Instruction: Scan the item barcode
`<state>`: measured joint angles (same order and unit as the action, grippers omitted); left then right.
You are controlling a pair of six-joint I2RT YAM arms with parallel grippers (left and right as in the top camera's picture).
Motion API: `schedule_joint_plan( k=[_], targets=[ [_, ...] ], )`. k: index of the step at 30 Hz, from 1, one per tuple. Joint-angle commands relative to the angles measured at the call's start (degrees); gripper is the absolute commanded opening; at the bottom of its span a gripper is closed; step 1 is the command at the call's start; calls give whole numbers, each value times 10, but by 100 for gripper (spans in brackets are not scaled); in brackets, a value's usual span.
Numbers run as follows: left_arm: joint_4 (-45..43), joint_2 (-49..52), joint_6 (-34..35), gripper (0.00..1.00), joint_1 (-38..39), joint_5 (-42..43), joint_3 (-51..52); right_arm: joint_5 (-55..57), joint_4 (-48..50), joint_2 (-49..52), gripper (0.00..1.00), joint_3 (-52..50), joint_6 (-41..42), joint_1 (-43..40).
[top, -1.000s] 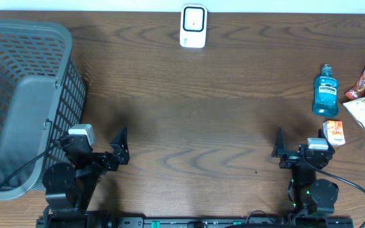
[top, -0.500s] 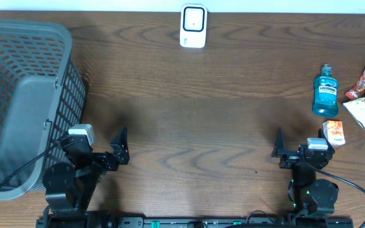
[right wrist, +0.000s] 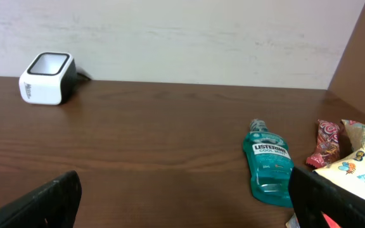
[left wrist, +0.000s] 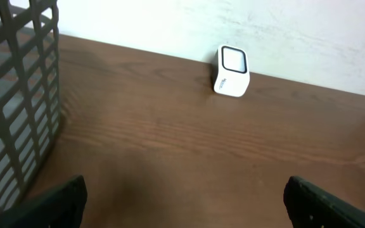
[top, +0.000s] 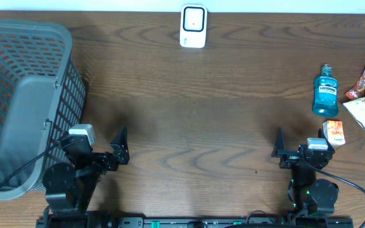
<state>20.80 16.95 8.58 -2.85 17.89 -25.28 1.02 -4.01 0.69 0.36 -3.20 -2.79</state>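
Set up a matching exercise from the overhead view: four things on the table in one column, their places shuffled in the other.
Things
1. white scanner
2. grey basket
3. blue mouthwash bottle
4. orange box

Places
A. right side, lying down, cap towards the far edge
B. far left
C. middle of the far edge
D. right side, nearer the robot than the other things listed

Pairs: 1-C, 2-B, 3-A, 4-D
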Motion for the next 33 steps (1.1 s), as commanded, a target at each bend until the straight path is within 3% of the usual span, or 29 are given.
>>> schedule_joint_plan(
  k=[1,3,8,11,18,24,33],
  targets=[
    [-19,-7,-16,99,5,1,37,-5,-3,-1,99,0,-5,-2],
    [-75,-7,-16,99,10,1,80,-5,-3,-1,99,0,-5,-2],
    [-318,-7,-18,99,34,11,197,-5,-3,-1,99,0,-5,-2],
    [-399,-7,-73,99,57,11,228,-5,-3,-2,99,0,-5,-2],
    [-388,-6,-114,99,70,-5,228,-5,-3,-1,99,0,-5,-2],
    [-342,-4,-114,99,83,-99,249,-5,-3,-1,99,0,-5,-2],
    [-211,-4,-114,99,83,-122,251,-5,-3,-1,99,0,-5,-2]
  ],
)
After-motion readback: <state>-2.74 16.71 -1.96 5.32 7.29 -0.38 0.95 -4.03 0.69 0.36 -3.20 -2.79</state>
